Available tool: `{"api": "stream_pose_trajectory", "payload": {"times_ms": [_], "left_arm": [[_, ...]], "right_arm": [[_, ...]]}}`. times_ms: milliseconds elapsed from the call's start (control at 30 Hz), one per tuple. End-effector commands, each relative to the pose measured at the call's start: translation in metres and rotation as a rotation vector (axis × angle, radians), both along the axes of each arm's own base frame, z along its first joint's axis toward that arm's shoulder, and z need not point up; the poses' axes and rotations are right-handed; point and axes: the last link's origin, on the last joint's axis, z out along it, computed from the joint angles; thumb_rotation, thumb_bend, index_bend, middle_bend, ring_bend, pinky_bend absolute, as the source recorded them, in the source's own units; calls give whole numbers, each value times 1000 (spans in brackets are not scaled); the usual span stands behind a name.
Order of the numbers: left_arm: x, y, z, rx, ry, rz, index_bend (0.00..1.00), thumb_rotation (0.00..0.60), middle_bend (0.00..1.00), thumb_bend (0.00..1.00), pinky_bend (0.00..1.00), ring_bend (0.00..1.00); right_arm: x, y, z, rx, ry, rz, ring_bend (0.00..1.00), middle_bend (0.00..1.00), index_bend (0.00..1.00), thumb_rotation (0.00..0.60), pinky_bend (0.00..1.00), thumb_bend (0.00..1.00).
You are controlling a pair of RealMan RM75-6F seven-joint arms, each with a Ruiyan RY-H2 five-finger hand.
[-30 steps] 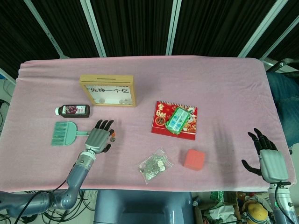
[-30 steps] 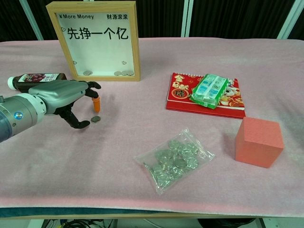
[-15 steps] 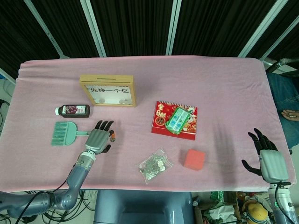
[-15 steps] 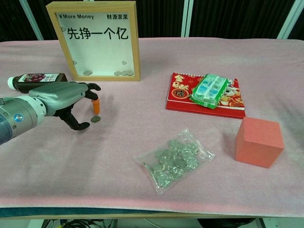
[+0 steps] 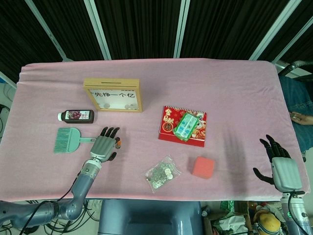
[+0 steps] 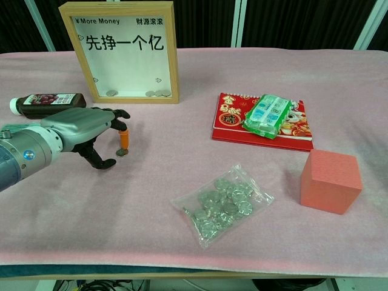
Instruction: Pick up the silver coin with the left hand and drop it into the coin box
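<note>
Now left hand (image 6: 79, 130) hovers low w/ fingers apart, orange fingertip right over the silver coin (image 6: 122, 152) lying on cloth left of table's middle, prob. lining up a pinch.

We saw a pink-clothed surface (image 5: 234, 83), dark ribbed wall panels (image 5: 142, 27) behind, pale metal struts (image 5: 182, 22) between them

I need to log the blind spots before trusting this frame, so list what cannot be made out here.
- Silver coin: the head view hides it under the left hand; the chest view leaves it too small to tell whether the orange-tipped finger touches it.
- Right hand: outside the chest view's frame.
- Coin box slot: out of sight in the chest view.
- Brush: missing from the chest view.
</note>
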Motion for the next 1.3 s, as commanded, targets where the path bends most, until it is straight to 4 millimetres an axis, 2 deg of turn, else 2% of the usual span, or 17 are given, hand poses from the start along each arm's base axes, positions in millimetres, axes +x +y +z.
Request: {"api": "stream_pose_trajectory", "payload": {"times_ms": [33,1300], "left_arm": [[0,1,0,2,0,0,408,600,33,347,0,0],[-1,3,-7,-6,39,1,442,600,34,364,0,0]], "right_arm": [[0,0,0,0,0,0,95,11,124,600,193,163],[0,0,0,2,-4,-2,95,11,124,600,193,162]]}}
